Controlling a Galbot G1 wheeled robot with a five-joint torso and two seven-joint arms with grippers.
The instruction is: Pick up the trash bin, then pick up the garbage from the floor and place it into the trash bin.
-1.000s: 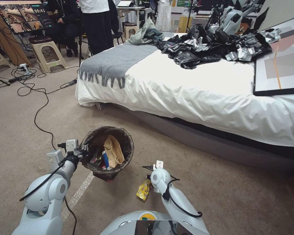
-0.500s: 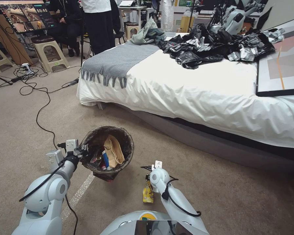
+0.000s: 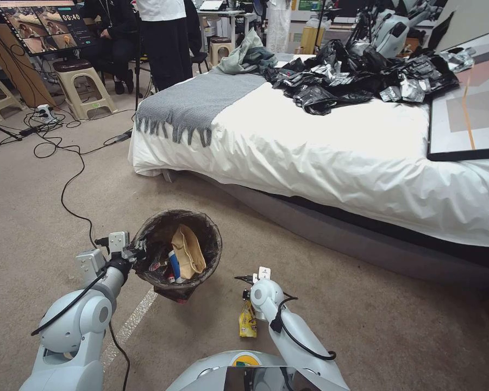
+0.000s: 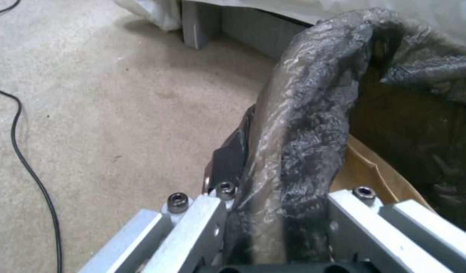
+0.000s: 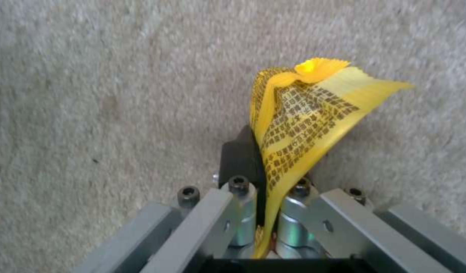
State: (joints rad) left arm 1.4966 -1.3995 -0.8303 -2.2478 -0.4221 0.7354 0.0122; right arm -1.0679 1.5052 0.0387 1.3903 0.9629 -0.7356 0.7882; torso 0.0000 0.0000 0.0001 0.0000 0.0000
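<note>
- Since a second ago: right gripper closed on the yellow wrapper (image 3: 248, 322), which turned from a slant out to the left to straight below the gripper (image 3: 248, 304); whole head view slid a little too, so camera shift, not bed or bin.
- Right gripper: clamped on the wrapper's top edge, both pads pinching the foil in the right wrist view (image 5: 299, 125); wrapper's long axis near vertical, lower end still on the floor (image 3: 364, 326) as far as can be judged.
- Left gripper (image 3: 131, 253): closed on the near-left rim of the bin (image 3: 201, 220), bag lining bunched between its fingers (image 4: 293, 151); bin held tilted, mouth open toward the robot.
- Bin: left of and slightly farther than the right gripper, close by, not touching; already holding brown paper (image 3: 188, 252) and a blue-white tube (image 3: 173, 265).
- Key relation: bin mouth up and to the left of the wrapper, so a lift then a short carry leftward and away; right arm the carrier, left arm only the holder.
- Risk, as a guess: dangling tail catching the near rim if carried too low.
</note>
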